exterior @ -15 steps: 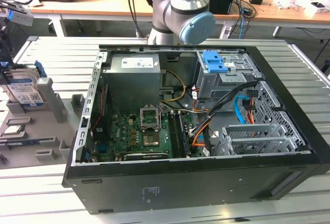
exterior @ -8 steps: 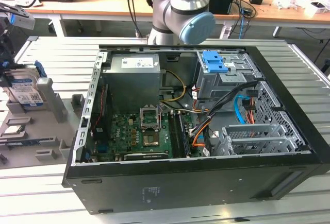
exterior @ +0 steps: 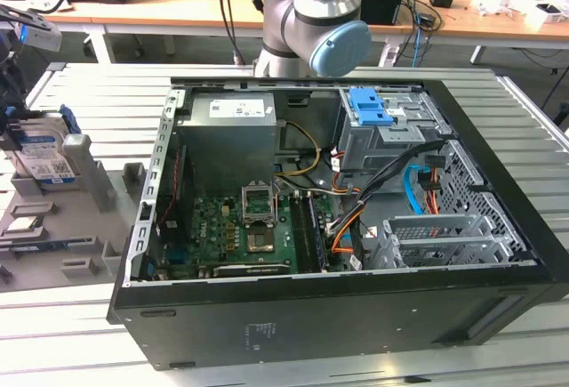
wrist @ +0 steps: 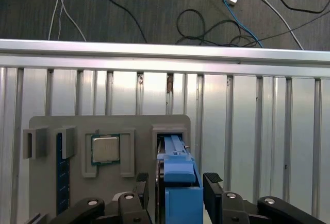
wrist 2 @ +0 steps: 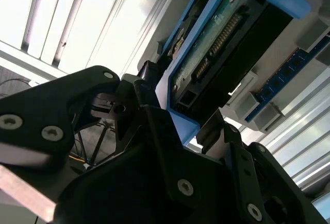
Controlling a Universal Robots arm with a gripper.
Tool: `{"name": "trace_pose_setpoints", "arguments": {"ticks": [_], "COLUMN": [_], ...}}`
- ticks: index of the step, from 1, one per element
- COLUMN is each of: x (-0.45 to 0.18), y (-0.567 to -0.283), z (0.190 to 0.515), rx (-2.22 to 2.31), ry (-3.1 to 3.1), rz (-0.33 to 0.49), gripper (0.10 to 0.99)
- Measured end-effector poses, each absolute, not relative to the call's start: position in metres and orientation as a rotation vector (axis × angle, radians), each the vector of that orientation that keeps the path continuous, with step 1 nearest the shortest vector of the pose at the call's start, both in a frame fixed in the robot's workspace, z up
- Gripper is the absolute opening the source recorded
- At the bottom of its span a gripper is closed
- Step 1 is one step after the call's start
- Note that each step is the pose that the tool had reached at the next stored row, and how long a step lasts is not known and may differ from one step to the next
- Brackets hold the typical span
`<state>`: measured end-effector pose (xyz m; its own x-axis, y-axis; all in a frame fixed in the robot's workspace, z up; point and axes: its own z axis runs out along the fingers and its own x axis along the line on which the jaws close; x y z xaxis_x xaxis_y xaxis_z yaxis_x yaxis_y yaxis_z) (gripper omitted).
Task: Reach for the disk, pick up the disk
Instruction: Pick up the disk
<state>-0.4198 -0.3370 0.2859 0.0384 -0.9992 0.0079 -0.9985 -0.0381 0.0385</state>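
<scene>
Slatted metal tabletop point(wrist: 247, 131) carries a grey fixture point(wrist: 139, 126) near its edge, where the disk point(wrist: 181, 195) stands upright between the jaws of the open hand point(wrist: 178, 178); a sound grasp likely needs centred, square pressure on both its sides.

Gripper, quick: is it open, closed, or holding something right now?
Gripper: set around the upright disk in the grey holder; open or closed cannot be told.
</scene>
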Motion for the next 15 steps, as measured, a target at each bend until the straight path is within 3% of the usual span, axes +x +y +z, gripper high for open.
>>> {"name": "trace_pose_setpoints", "arguments": {"ticks": [3,15], "x": [-0.4196,-0.419], "y": [-0.337,-0.337], "z": [0.2859,0.2859], "rx": [2.239,2.239], "ry": [-2.155,-2.155], "rz": [-0.033,-0.033], "gripper": [0.365,0.365]}}
